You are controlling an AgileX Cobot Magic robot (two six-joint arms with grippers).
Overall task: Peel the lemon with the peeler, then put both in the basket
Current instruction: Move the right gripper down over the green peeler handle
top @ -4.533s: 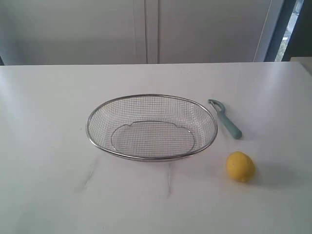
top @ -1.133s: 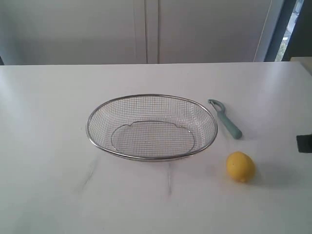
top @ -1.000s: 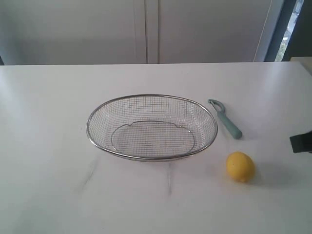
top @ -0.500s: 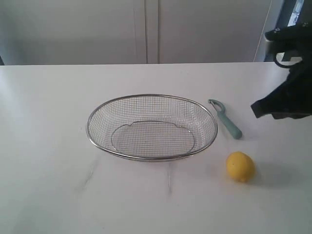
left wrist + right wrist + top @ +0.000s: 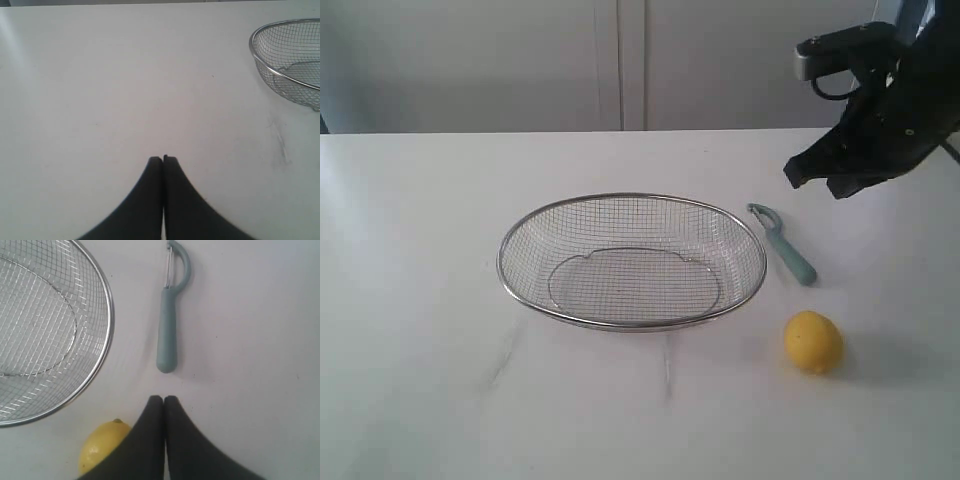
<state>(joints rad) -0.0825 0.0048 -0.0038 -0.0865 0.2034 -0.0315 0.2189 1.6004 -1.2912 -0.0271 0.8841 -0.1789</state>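
1. Above the right half of the bench (image 5: 420, 200), my right claw (image 5: 163, 399) hangs with its fingers pressed together, empty, clear of the peeler (image 5: 782, 244). If I descend without spreading it, I judge I will only shove the slim handle aside.
2. That peeler lies flat just beside the right rim of the basket (image 5: 620, 325), not touching it. A skewed approach could snag the wire rim and drag the basket along.
3. The lemon (image 5: 813, 342) sits loose nearer the front edge, right of the basket. A brush from my arm would probably set it rolling.
4. My left claw (image 5: 163, 159) is shut tight on nothing over bare bench toward the left edge, well apart from the lemon. Peeling needs it to steady the fruit, and the smooth skin may slip.
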